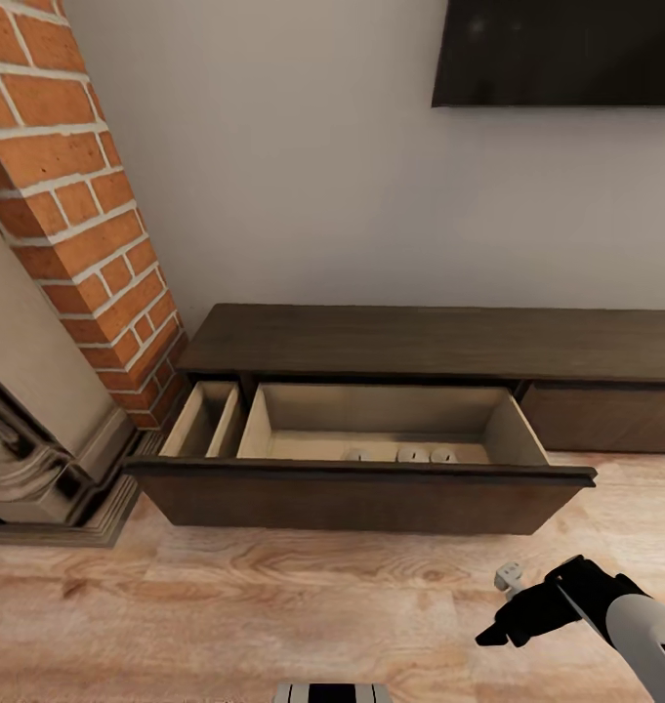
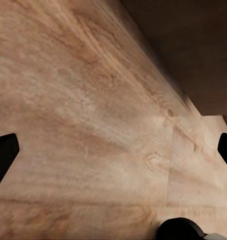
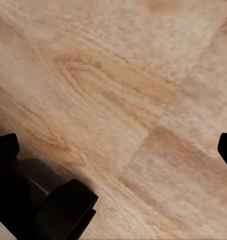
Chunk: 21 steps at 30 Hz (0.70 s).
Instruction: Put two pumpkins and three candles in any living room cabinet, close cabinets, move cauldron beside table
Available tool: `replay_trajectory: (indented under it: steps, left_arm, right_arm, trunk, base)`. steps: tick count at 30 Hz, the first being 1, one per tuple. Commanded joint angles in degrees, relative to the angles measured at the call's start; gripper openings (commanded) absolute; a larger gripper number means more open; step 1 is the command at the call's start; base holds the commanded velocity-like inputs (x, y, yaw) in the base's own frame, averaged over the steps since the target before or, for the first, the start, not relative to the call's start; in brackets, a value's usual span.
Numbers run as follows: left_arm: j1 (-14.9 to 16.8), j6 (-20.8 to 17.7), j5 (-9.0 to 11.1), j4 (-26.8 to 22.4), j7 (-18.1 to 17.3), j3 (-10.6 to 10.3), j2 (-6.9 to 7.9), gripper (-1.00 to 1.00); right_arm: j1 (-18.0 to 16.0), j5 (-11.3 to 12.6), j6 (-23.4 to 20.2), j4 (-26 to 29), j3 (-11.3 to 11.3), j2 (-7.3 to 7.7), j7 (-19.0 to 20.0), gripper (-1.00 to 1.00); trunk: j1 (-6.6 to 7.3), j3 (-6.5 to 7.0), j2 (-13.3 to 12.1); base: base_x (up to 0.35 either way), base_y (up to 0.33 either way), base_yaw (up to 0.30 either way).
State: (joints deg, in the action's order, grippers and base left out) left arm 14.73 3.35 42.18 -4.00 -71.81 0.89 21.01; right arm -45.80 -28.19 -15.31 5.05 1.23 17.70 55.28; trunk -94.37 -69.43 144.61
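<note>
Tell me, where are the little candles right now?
In the head view, the candles sit in a row on the floor of the open drawer of the cabinet, near its front, below the TV and right of the brick fireplace.

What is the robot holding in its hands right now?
Nothing. In both wrist views the jaws stand wide apart over bare wooden floor, with nothing between them. The right gripper hangs empty near the open cabinet.

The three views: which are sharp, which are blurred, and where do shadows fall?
Head view: fairly sharp; the cabinet top shades the open drawer, where three pale small things are too dim to name. Left wrist view: wooden floor smeared, dark cabinet front soft. Right wrist view: floor grain blurred, shadow near the dark arm part.
</note>
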Motion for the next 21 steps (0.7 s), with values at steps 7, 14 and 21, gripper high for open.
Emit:
replay_trajectory:
  steps: [7, 14, 21]
  left_arm:
    - [0.0, 0.3, -0.2, 0.0, -0.2, 0.1, 0.0, 1.0]
    - [0.0, 0.4, -0.2, 0.0, -0.2, 0.1, 0.0, 1.0]
    - [0.0, 0.4, -0.2, 0.0, -0.3, 0.1, 0.0, 1.0]
  right_arm:
    - [0.0, 0.2, -0.4, 0.1, 0.1, 0.05, 0.4, 1.0]
    - [0.0, 0.3, -0.3, 0.0, 0.0, 0.05, 0.6, 1.0]
    - [0.0, 0.5, 0.0, -1.0, 0.0, 0.02, 0.6, 1.0]
  trunk:
    - [0.01, -0.04, 0.0]
    - [0.01, -0.04, 0.0]
    - [0.01, -0.04, 0.0]
  base:
    - [0.126, -0.036, 0.044]
    - [0.286, -0.079, 0.005]
    - [0.078, -0.021, 0.001]
